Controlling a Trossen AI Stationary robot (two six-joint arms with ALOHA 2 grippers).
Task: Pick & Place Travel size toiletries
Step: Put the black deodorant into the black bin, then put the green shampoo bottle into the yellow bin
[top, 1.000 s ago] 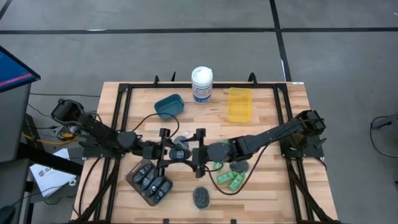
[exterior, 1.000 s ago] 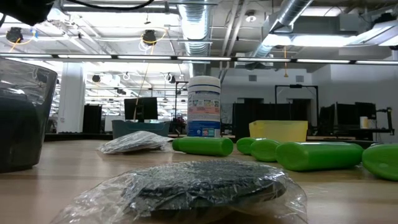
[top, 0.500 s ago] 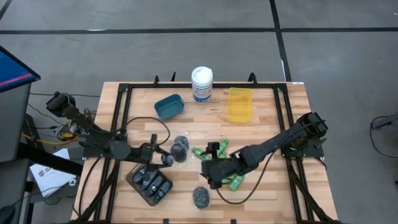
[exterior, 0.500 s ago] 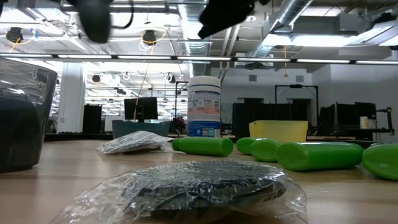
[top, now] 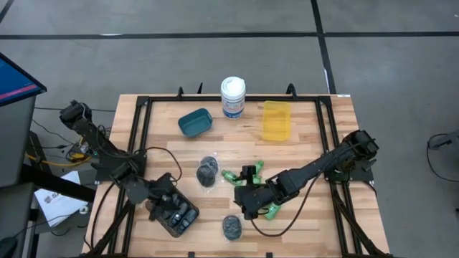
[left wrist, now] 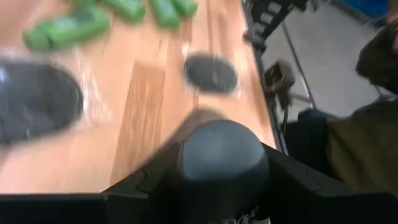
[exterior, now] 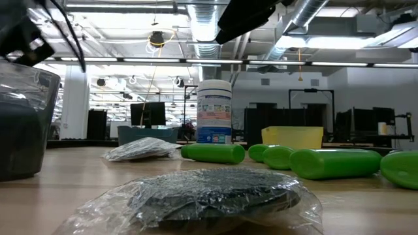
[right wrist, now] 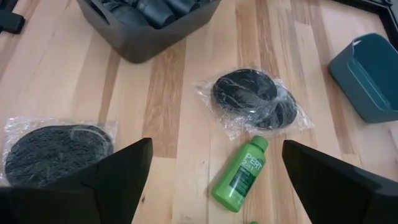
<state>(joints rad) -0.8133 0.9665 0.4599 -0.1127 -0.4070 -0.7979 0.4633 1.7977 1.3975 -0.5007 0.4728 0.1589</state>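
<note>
My left gripper (top: 167,203) hovers over the dark bin (top: 188,222) near the table's near-left part and is shut on a dark grey-black mini bottle (left wrist: 221,152). More dark bottles (top: 176,213) lie in that bin. My right gripper (top: 248,200) is open above the table, with a green mini bottle (right wrist: 241,173) lying flat between and beyond its fingers. Other green bottles (top: 267,210) lie beside it. Three round dark pieces in clear wrap (top: 207,170) (top: 231,227) rest flat on the wood. My left gripper pinches the dark mini bottle between its two fingers (left wrist: 146,183). Its rounded end (left wrist: 221,140) points out past the fingertips, so the fingers lie along the bottle. The bottle is lifted off the table.
A teal container (top: 195,122), a tall white canister with a blue label (top: 232,97) and a yellow container (top: 277,120) stand along the far side. A black frame rail (top: 143,122) borders the wood. Bare wood shows between the far containers and the toiletries.
Both grippers were close together at the table's middle. My left gripper has since swung toward the near-left and now hangs over the dark bin. My right gripper has drawn back toward the near edge, to the green bottles.
</note>
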